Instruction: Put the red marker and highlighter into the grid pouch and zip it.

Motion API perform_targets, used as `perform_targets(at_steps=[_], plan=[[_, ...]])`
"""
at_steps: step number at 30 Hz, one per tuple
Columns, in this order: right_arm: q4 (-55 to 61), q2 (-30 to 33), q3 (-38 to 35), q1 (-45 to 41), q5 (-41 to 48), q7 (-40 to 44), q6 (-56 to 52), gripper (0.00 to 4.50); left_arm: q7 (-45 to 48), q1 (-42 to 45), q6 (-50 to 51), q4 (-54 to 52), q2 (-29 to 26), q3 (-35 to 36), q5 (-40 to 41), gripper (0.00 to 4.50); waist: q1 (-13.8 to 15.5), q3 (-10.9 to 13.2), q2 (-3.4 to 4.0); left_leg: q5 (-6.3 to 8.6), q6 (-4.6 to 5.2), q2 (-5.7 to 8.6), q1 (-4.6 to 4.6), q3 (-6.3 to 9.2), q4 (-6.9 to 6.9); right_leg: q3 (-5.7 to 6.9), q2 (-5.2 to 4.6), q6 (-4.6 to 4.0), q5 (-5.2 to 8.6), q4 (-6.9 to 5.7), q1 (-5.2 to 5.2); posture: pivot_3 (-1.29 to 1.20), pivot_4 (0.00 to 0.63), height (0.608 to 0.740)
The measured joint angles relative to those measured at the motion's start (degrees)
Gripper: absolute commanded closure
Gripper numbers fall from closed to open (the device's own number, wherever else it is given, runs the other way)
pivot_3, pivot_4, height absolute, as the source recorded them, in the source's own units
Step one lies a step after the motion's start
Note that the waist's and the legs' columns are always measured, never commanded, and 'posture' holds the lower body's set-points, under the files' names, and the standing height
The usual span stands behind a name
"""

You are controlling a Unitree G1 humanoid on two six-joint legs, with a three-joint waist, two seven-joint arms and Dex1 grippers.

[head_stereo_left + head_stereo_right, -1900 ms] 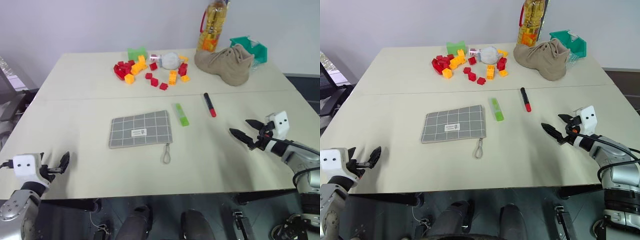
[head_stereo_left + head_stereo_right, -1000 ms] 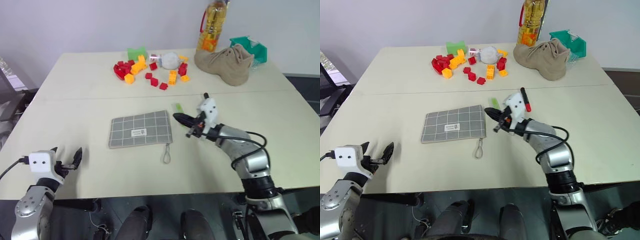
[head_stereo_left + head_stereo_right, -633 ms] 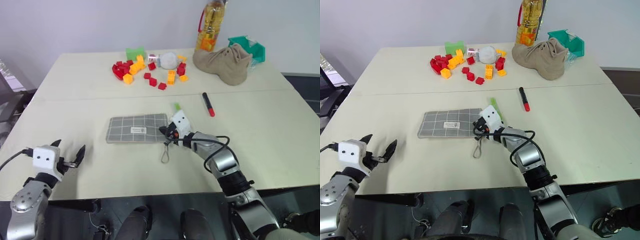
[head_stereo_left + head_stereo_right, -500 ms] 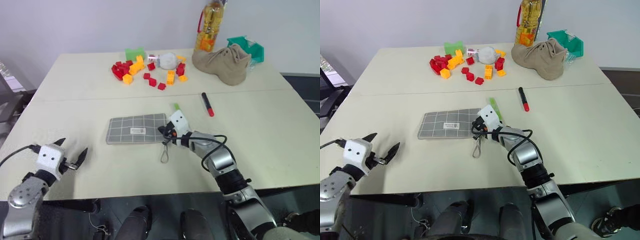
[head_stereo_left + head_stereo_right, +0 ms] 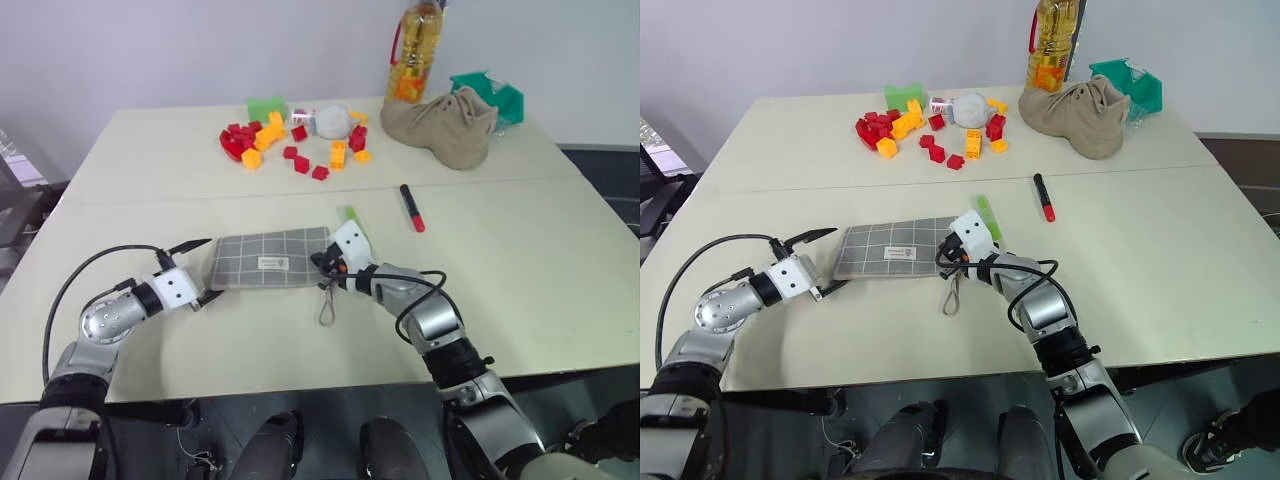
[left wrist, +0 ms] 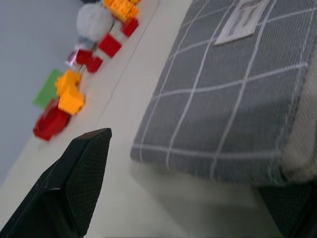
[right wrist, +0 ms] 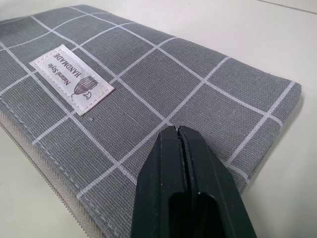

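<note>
The grid pouch [image 5: 272,259] lies flat near the middle of the table [image 5: 520,250] and serves as the landmark. Its zipper appears closed along the near edge, with the grey pull cord [image 5: 328,305] trailing from the right-hand near corner. The highlighter [image 5: 350,214] lies just beyond the pouch's right end, partly hidden by the right arm. The red marker [image 5: 411,206] rests farther to the right of the pouch, well apart from it. Neither pen is inside the pouch.

The right gripper [image 7: 179,144] has its two fingers pressed together with nothing visibly between them; it sits over the pouch's right end, near the zipper corner. Whether it pinches fabric cannot be told. The left gripper [image 5: 195,270] is spread wide and empty, its fingers bracketing the pouch's left end, one above and one at the table surface.

Judged progress: the task is at its opening stage. Opening the zipper, inserting both pens and closing the pouch all remain.
</note>
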State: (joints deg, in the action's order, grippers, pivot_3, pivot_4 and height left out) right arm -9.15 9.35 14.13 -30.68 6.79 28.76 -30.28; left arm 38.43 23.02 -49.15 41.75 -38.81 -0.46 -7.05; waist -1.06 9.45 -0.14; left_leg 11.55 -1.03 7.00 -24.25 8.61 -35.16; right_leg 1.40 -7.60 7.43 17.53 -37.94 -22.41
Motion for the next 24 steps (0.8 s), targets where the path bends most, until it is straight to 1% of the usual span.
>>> perform_targets(at_steps=[1, 2, 4, 5, 6, 9, 11, 13, 18, 20, 22, 24], plan=[[0.1, 0.0, 0.0, 0.1, -0.1, -0.2, -0.2, 4.47, 0.0, 1.2, -1.8, 2.0, 0.0, -0.7, -0.4, 0.0, 0.0, 0.0, 0.0, 0.0, 0.0, 0.01, 0.0, 0.0, -0.02, 0.0, -0.01, 0.0, 0.0, -0.02, 0.0, 0.0, 0.15, 0.74], [0.4, 0.0, 0.0, 0.3, -0.2, -0.3, -0.3, 4.49, 0.1, 2.5, -3.8, 4.1, 0.0, -1.2, -0.9, 0.25, 0.1, 0.0, -0.01, 0.0, 0.01, 0.03, 0.0, 0.0, -0.03, 0.0, -0.02, 0.0, 0.0, -0.03, 0.0, 0.0, 0.15, 0.74], [1.0, 0.1, 0.0, 0.7, -0.5, -0.5, -0.4, 4.5, 1.0, 4.5, -6.8, 7.9, 0.0, -2.4, -1.1, 0.91, 0.1, 0.0, -0.02, -0.01, 0.01, 0.03, 0.02, 0.0, -0.03, 0.0, -0.02, 0.01, 0.0, -0.05, 0.01, 0.0, 0.15, 0.74], [1.2, 0.0, 0.0, 0.8, -0.6, -0.6, -0.5, 4.5, 1.6, 5.1, -8.1, 9.5, 0.0, -3.0, -1.1, 1.45, 0.1, 0.0, -0.02, -0.01, 0.01, 0.03, 0.02, 0.0, -0.03, -0.01, -0.02, 0.01, 0.0, -0.06, 0.0, 0.0, 0.15, 0.74], [1.4, 0.1, 0.0, 0.9, -0.7, -0.7, -0.6, 4.5, 2.2, 5.5, -9.4, 10.9, 0.0, -3.4, -1.0, 1.9, 0.0, 0.0, -0.02, -0.01, 0.01, 0.03, 0.02, 0.0, -0.03, -0.01, -0.01, 0.01, 0.0, -0.07, 0.0, 0.0, 0.15, 0.74], [1.9, 0.2, 0.0, 1.2, -1.0, -0.8, -0.8, 4.5, 3.1, 7.1, -12.1, 14.1, 0.2, -3.8, -0.6, 3.53, 0.0, 0.0, -0.02, -0.01, 0.01, 0.03, 0.02, 0.01, -0.03, 0.0, -0.01, 0.01, 0.0, -0.09, -0.01, 0.0, 0.15, 0.74], [2.3, 0.1, 0.0, 1.3, -1.0, -0.9, -1.0, 4.5, 3.4, 8.3, -13.6, 15.0, 0.2, -3.8, 0.0, 4.46, 0.0, 0.0, -0.03, -0.01, 0.02, 0.03, 0.02, 0.0, -0.05, -0.02, -0.02, 0.01, 0.0, -0.09, 0.0, 0.0, 0.15, 0.74], [2.5, 0.1, 0.0, 1.4, -1.0, -1.0, -1.3, 4.5, 3.9, 8.7, -14.3, 15.9, 0.2, -3.9, 0.2, 4.46, -0.1, 0.0, -0.03, -0.01, 0.02, 0.03, 0.02, -0.01, -0.05, -0.02, -0.01, 0.02, 0.0, -0.09, 0.0, 0.0, 0.15, 0.74], [2.6, 0.1, 0.0, 1.4, -1.0, -1.1, -1.5, 4.5, 7.2, 7.7, -14.8, 15.7, 0.8, -3.8, 4.1, 4.46, -0.2, 0.0, -0.03, -0.01, 0.02, 0.03, 0.02, -0.01, -0.05, -0.04, -0.01, 0.02, 0.01, -0.12, 0.0, 0.0, 0.15, 0.74], [2.6, 0.1, 0.0, 1.4, -1.0, -1.1, -1.4, 4.5, 8.2, 6.4, -14.4, 14.2, 0.8, -3.8, 5.8, 4.46, -0.2, 0.0, -0.03, -0.01, 0.02, 0.03, 0.02, -0.01, -0.03, -0.06, -0.01, 0.02, 0.01, -0.13, 0.0, 0.0, 0.15, 0.74], [2.6, 0.1, -0.1, 1.3, -1.0, -1.3, -0.8, 4.5, 9.6, 4.5, -11.1, 11.2, 1.2, -3.4, 8.5, 4.46, -0.3, 0.0, -0.03, -0.01, 0.02, 0.02, 0.02, -0.01, -0.04, -0.07, 0.0, 0.02, 0.01, -0.14, 0.0, 0.0, 0.15, 0.74], [2.7, 0.6, -1.6, 0.9, -0.2, -0.6, -0.6, 3.93, 10.2, 1.6, -5.3, 6.2, 1.9, -2.7, 11.7, 4.5, -0.3, 0.0, -0.03, -0.01, 0.03, 0.02, 0.01, -0.03, -0.05, -0.1, -0.01, 0.02, 0.01, -0.14, 0.0, 0.0, 0.15, 0.74]])
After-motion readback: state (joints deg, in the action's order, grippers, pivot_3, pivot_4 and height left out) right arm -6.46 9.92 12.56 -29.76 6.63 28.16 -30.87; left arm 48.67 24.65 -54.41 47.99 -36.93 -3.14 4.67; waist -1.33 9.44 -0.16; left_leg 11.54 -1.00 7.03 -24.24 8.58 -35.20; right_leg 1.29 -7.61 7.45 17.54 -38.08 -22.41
